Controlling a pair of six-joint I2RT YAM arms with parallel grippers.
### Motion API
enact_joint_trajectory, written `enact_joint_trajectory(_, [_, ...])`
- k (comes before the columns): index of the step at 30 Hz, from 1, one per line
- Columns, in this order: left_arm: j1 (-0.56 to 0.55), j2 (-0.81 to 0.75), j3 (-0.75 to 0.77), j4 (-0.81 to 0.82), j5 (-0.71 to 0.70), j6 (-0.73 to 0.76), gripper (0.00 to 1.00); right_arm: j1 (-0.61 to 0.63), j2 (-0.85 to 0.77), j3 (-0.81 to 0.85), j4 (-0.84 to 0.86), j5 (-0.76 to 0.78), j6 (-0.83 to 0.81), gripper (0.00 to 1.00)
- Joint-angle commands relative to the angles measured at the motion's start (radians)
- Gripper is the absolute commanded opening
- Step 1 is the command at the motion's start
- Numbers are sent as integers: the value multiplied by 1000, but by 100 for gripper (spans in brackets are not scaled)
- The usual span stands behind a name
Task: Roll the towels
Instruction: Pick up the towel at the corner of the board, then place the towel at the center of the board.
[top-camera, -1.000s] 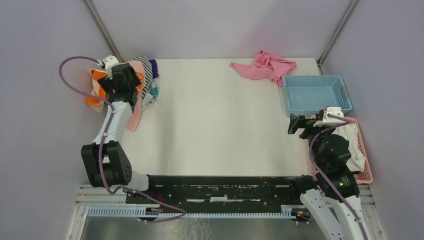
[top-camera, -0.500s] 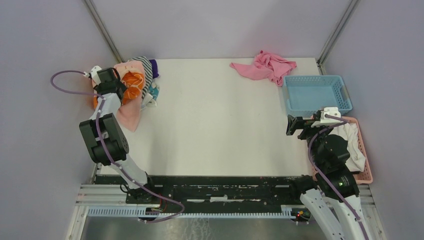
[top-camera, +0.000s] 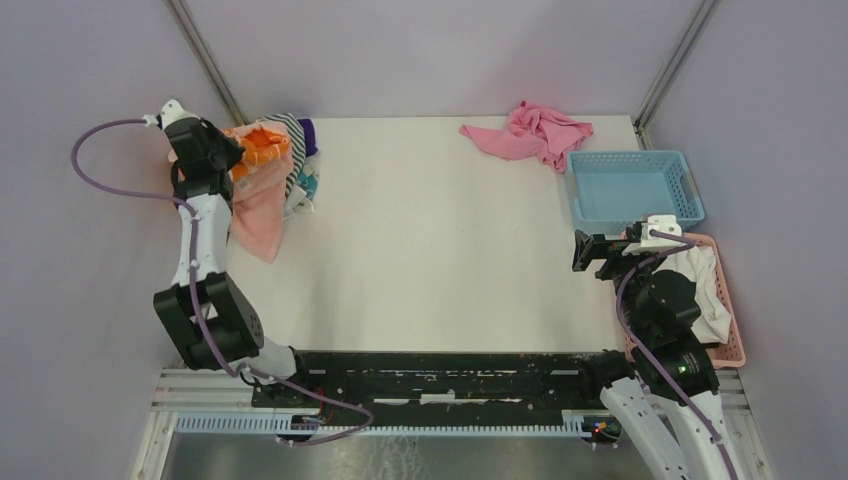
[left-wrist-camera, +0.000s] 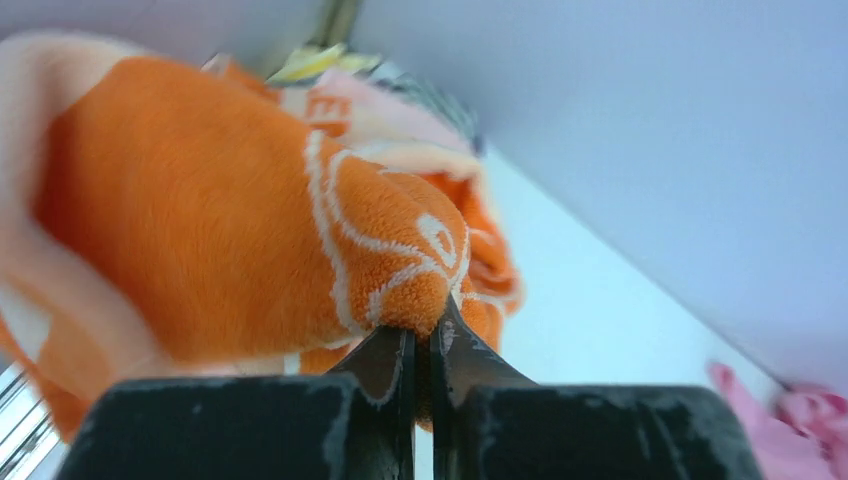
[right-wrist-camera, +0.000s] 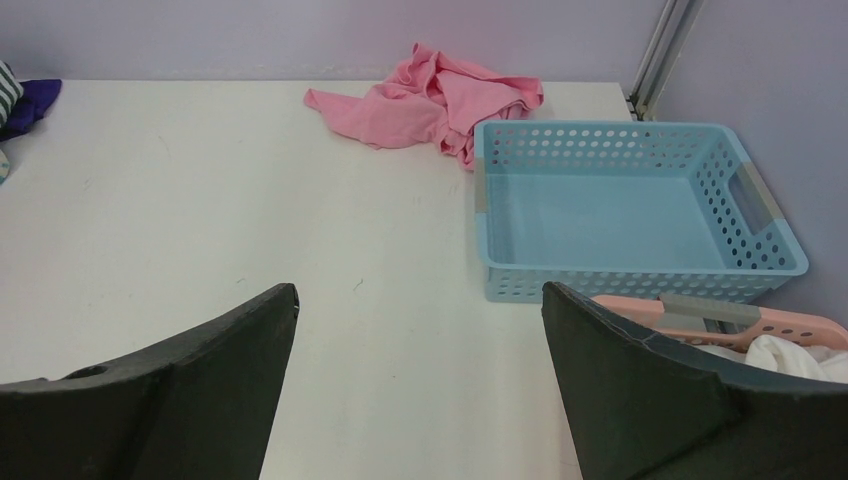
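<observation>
The orange towel, patterned in white with a peach back, sits at the far left corner of the table on a heap of cloths. My left gripper is shut on a fold of it, the pinched cloth bulging above the fingertips. From above, that gripper is at the heap's left side, and peach cloth hangs down from it towards the table. A pink towel lies crumpled at the back right. My right gripper hovers open and holds nothing, near the right side.
Striped and purple cloths lie in the heap to the right of the orange towel. An empty blue basket stands at the back right. A pink basket with white cloth in it sits beside the right arm. Walls and a corner post close in behind the heap.
My left gripper has closed on the orange towel, and the left arm has swung left and back, drawing the cloth with it. The right arm has stayed still.
</observation>
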Motion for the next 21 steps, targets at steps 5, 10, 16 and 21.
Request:
enact_joint_trajectory(5, [-178, -224, 157, 48, 182, -9, 3, 7, -3, 3, 40, -26, -9, 100])
enact_joint_trajectory(10, [-384, -223, 312, -22, 226, 42, 3, 6, 1, 6, 40, -40, -10, 100])
enact_joint_trajectory(16, [-517, -253, 317, -66, 295, 72, 3, 6, 19, 14, 32, -71, -9, 100])
enact_joint_trajectory(21, [-539, -305, 157, -102, 261, 107, 28, 8, 69, 35, 25, -143, -1, 100])
